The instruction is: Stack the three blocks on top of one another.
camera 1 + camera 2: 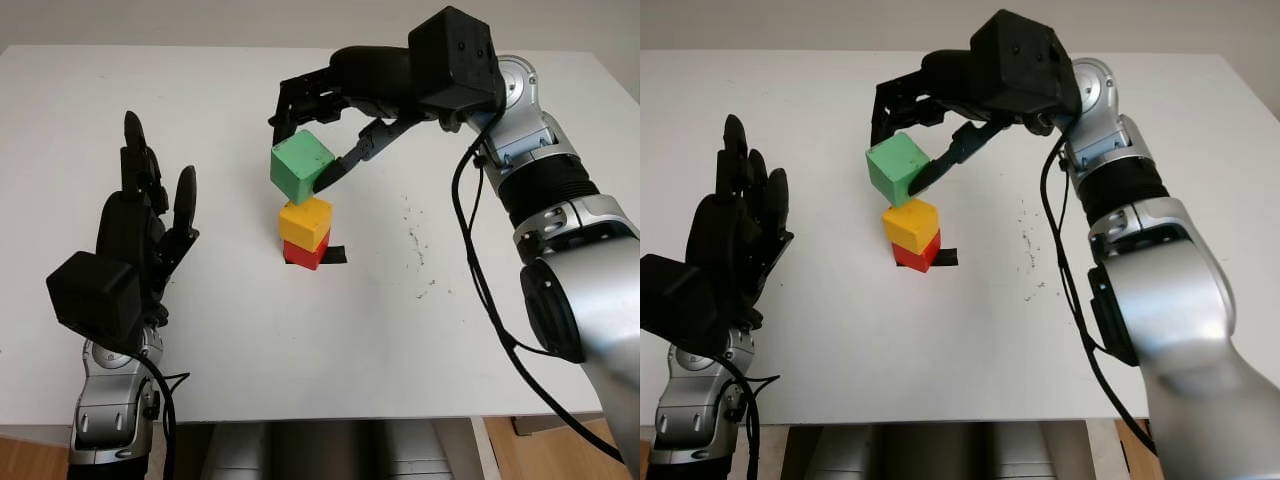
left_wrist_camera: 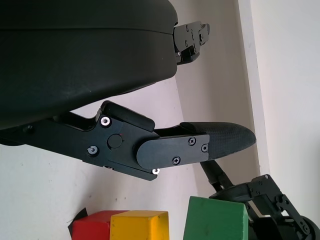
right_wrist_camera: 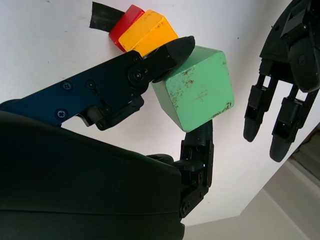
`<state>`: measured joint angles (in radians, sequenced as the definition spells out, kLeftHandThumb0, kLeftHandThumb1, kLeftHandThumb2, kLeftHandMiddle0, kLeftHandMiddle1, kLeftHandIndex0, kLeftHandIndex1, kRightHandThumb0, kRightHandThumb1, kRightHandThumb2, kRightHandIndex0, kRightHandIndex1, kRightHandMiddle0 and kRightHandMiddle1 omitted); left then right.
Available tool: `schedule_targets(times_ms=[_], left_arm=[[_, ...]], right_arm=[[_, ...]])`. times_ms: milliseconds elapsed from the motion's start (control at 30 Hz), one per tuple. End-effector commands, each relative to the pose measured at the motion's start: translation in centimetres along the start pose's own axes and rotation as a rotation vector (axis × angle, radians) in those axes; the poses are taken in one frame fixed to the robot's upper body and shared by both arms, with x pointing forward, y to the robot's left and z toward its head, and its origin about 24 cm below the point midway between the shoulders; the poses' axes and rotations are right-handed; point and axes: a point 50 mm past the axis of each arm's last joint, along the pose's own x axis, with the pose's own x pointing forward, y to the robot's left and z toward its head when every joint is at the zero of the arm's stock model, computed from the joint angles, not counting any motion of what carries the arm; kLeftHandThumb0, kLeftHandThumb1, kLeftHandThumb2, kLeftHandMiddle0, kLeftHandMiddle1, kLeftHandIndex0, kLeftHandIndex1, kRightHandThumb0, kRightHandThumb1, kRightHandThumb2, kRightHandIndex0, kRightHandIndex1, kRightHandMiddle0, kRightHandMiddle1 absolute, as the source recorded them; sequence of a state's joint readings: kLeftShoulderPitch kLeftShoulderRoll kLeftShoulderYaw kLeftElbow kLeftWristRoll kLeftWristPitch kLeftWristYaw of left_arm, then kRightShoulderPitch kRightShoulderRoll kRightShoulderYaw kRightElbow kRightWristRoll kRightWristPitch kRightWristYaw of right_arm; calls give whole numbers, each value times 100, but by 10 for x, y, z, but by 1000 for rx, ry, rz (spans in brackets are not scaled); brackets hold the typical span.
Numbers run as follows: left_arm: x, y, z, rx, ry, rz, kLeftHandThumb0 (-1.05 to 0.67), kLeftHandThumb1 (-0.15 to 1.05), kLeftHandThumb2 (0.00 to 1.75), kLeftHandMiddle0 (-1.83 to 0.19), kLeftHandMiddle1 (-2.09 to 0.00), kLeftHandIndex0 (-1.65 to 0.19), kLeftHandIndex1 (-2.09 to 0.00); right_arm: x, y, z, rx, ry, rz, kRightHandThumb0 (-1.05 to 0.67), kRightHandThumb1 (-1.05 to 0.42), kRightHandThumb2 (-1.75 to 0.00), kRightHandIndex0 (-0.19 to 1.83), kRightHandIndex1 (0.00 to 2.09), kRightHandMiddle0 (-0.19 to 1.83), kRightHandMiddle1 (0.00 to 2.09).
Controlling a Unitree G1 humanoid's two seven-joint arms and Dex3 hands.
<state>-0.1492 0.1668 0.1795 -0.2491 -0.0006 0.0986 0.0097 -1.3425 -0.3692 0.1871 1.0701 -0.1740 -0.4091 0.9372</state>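
We see yellow block (image 1: pixel 305 222) already on red block (image 1: pixel 303 253), frame centre; right hand (image 1: pixel 318 140) grips green block (image 1: pixel 301 165) just above, unplaced; left hand (image 1: pixel 140 235) open, lower left.

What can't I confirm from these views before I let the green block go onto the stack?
- Whether the green block, held tilted in the right hand, touches the yellow block: in the eye views its lower corner covers the gap.
- Most of the red block: the yellow block on it hides its top.
- The shape of the black mark under the stack: the blocks cover it.
- The left hand is open, off to the side.
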Motion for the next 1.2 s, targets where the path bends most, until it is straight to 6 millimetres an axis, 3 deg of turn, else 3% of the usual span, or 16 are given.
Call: schedule_targets(times_ms=[0,1033,1167], left_arm=[[-1,1,4,1,-19,-3,-78,105,54,19,0,19,0],[-1,2,4,8,-17,-8,-79,105,52,19,0,19,0],[-1,2,4,6,-18,-8,-79,105,53,19,0,19,0]], right_arm=[[-3,0,-4,3,22,8,-44,-95,-5,33,4,38,160],[0,22,-27,40,108,70,-47,-93,-5,35,5,41,156],[-1,19,-26,54,111,79,-56,-90,-4,29,2,23,141]])
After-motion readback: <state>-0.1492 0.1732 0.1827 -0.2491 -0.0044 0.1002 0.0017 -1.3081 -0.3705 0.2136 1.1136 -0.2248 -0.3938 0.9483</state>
